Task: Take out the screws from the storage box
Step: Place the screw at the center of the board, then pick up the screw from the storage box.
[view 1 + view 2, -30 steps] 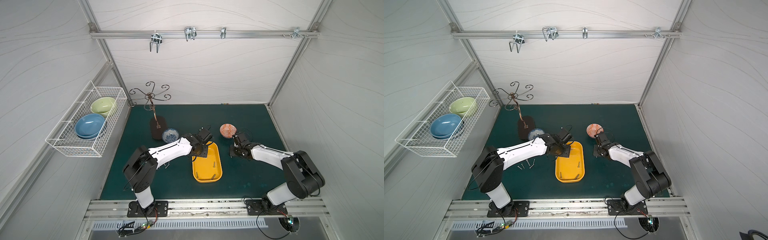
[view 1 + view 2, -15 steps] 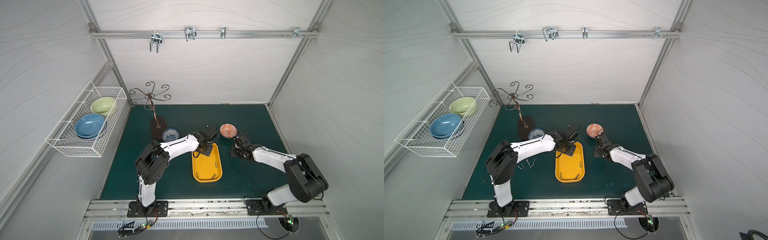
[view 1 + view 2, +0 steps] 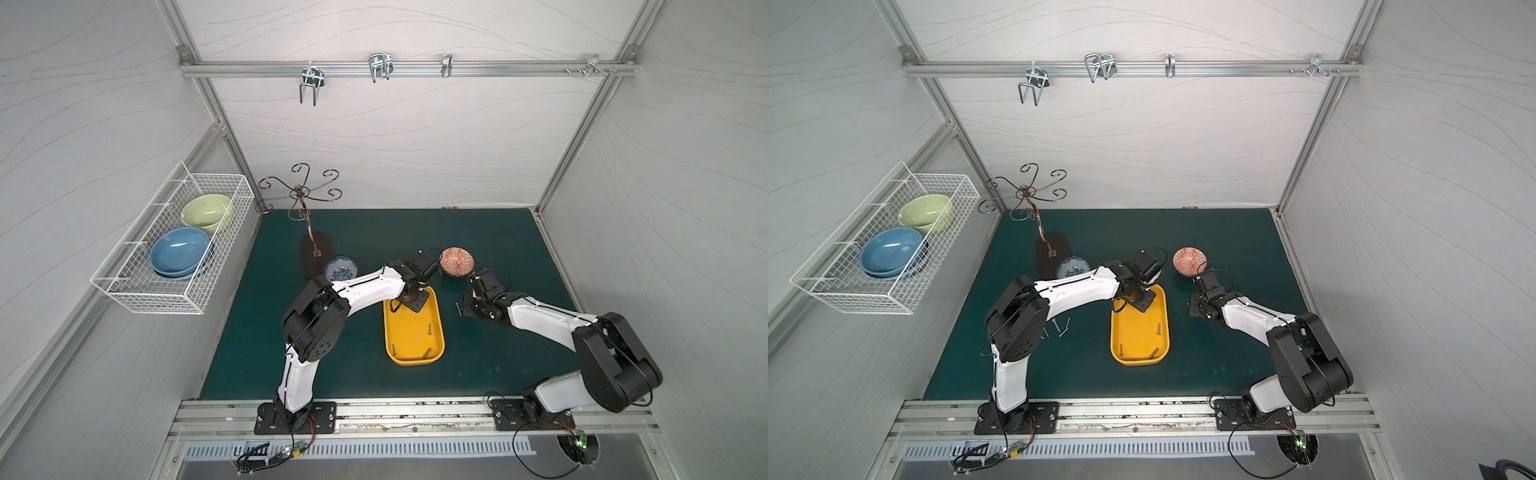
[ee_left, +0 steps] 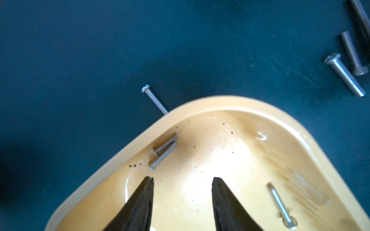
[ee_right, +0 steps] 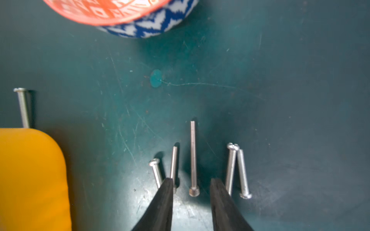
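Observation:
The yellow storage box point(image 3: 413, 332) point(image 3: 1139, 332) lies mid-mat in both top views, with three screws point(image 3: 428, 328) showing in its near half. My left gripper point(image 4: 182, 178) hangs open over the box's far end point(image 4: 230, 124), nothing between its fingers. Two screws point(image 4: 164, 150) lie just ahead in the corner, and another point(image 4: 280, 206) to one side. My right gripper point(image 5: 191, 180) is open low over the mat to the right of the box. A long screw point(image 5: 192, 158) lies loose between its fingertips, in a row of several screws point(image 5: 232, 166).
An orange patterned bowl point(image 3: 457, 261) stands just beyond my right gripper point(image 3: 467, 305). A blue patterned bowl point(image 3: 340, 268) and a hook stand point(image 3: 316, 253) are at the back left. Loose screws point(image 3: 1059, 326) lie left of the box. A wire basket point(image 3: 174, 249) hangs on the left wall.
My right gripper has opened over the long screw lying on the mat. My left gripper has shifted a little over the far end of the storage box.

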Robot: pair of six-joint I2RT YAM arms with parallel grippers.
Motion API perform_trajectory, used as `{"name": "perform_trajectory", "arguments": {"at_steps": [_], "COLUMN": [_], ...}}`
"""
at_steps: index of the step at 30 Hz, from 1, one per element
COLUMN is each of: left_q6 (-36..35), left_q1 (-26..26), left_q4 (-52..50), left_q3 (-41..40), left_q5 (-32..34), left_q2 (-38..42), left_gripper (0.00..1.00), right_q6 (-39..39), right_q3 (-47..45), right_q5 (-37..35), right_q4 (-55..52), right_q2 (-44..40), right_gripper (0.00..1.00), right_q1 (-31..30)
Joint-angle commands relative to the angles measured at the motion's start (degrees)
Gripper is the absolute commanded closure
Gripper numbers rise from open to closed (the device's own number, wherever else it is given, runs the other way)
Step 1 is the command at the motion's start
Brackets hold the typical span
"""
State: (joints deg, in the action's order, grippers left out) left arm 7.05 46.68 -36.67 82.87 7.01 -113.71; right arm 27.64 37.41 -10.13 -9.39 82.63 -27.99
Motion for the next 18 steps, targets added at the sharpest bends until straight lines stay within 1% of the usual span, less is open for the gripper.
{"name": "perform_trajectory", "arguments": {"at_steps": [1, 12, 18], "left_q6": [-2.5, -3.7, -3.6], "left_q1": [0.1, -1.6, -3.0], "left_q4": [-0.9, -1.0, -2.2], "left_q3": [2.8, 4.2, 5.1], "left_q5": [0.9, -0.5, -2.2], "left_q2": [-1.4, -3.4, -4.5], "left_gripper": [0.49, 0.51, 0.53], "right_q6": [0.0, -0.6, -0.8], "right_q3": [-0.5, -0.2, -0.2], "right_q5": [0.7, 2.1, 2.6], "right_q4": [0.8, 1.4, 1.6], "right_q2": [-1.0, -0.2, -0.1], "right_gripper": [0.65, 0.66, 0.66], "right_q1": [0.3, 0.3, 0.2]}}
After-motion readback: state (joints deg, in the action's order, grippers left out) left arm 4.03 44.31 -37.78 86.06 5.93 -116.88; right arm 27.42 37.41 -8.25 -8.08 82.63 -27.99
